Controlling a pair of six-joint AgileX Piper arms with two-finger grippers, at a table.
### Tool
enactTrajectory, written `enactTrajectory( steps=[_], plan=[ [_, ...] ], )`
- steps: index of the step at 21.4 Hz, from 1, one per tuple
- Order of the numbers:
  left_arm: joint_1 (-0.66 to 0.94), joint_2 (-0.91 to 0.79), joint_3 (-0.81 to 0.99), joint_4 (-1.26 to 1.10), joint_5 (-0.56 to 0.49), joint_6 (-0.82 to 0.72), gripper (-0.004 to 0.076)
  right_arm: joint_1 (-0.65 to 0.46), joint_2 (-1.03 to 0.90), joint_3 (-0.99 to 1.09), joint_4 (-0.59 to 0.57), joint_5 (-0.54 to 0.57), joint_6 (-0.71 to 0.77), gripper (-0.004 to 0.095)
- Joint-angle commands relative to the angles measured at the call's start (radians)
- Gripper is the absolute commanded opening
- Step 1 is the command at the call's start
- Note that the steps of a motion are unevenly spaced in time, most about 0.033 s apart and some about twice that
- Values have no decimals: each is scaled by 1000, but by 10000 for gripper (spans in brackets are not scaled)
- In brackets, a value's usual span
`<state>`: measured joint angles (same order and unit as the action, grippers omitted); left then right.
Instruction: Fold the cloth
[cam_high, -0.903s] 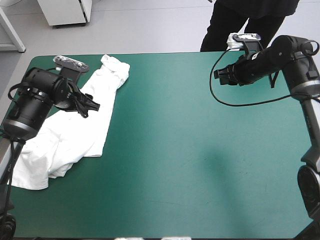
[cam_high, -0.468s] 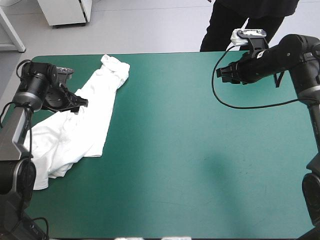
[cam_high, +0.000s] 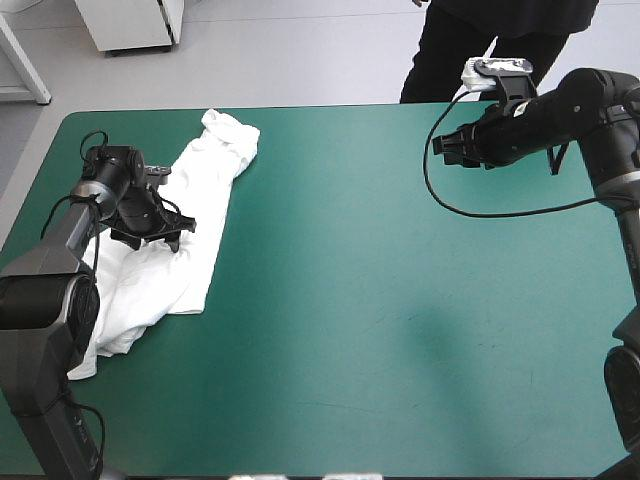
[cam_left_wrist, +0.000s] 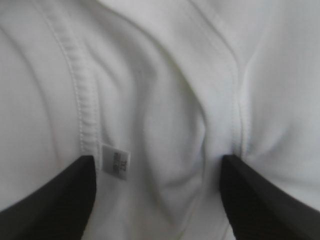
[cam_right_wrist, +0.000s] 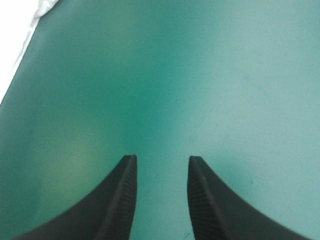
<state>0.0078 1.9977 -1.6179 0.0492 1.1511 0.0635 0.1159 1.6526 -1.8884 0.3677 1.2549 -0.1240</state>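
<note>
The white T-shirt (cam_high: 190, 215) lies crumpled in a long strip along the table's left side, its bunched end (cam_high: 232, 132) near the far edge. My left gripper (cam_high: 165, 228) is low over the shirt's middle, open, fingers wide apart. In the left wrist view, white cloth (cam_left_wrist: 165, 100) with seams and a small size label (cam_left_wrist: 115, 165) fills the space between and ahead of the left gripper (cam_left_wrist: 157, 165). My right gripper (cam_high: 443, 147) hangs over the table's far right, open and holding nothing. The right gripper (cam_right_wrist: 160, 160) faces bare teal-green cover, with a white strip (cam_right_wrist: 17, 45) far ahead.
The shirt's near end (cam_high: 85, 355) reaches the table's left edge. The table's far edge (cam_high: 330, 105) runs just behind the right gripper. Teal-green cover (cam_high: 400, 300) stretches between the shirt and the right arm.
My left gripper has swung from above the shirt's left part down onto its middle, nearer the table. The right arm shifted slightly, then held still. The shirt's near part is partly hidden by the left arm.
</note>
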Motion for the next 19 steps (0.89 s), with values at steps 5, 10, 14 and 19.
enactTrajectory(
  steps=[5, 10, 14, 19],
  plan=[
    [1, 4, -28, -49, -8, 32, 149, -10, -45, -27, 14, -20, -6, 319],
    [-26, 16, -28, -145, 41, 156, -9, -10, -45, -27, -24, -25, -6, 320],
    [-165, 12, -28, -145, 49, 171, -9, -10, -45, -27, -40, -30, -6, 320],
    [-422, 12, -28, -129, 42, 187, -9, -10, -45, -27, -40, -30, -6, 320]
  ],
)
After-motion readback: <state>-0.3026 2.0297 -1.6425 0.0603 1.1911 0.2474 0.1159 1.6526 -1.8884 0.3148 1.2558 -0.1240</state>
